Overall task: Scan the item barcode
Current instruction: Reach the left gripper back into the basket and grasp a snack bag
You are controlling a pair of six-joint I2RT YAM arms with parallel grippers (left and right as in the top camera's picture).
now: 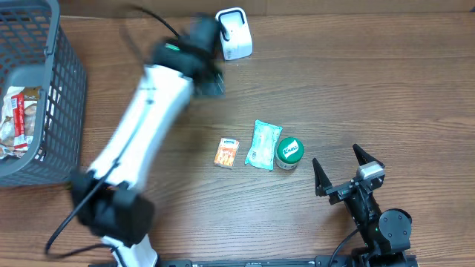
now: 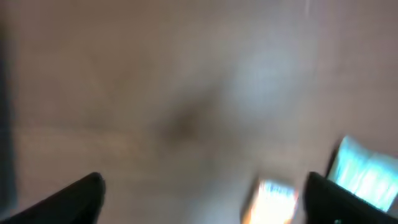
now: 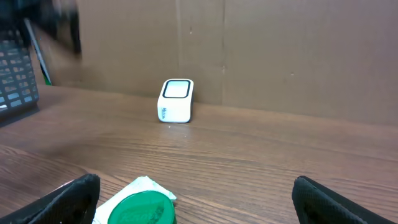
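Brown wood-grain table (image 1: 356, 89), cardboard wall behind it. White scanner (image 1: 234, 33) stands at the far edge, window facing into the table. Three candidates lie in a row mid-table: orange box (image 1: 227, 152), pale teal packet (image 1: 263, 144) and green-lidded tin (image 1: 289, 152), the packet and tin touching, the box just beside. Left gripper (image 2: 204, 186) is blurred, high over the wood between scanner and row; its fingers stand wide apart with nothing between them. Right gripper (image 1: 335, 154) is parked near the tin, spread fully, empty. Which item is due I cannot tell; the box sits closest to the left fingers in the wrist view. Judgement: take the box by its long sides, well clear of the packet, lift it straight, then turn the barcode face toward the scanner window and hold it square and steady. Open room is good between row and scanner. Grey basket (image 1: 52, 81) at the left edge holds a wrapped packet (image 1: 18, 122); keep the elbow off its wall.
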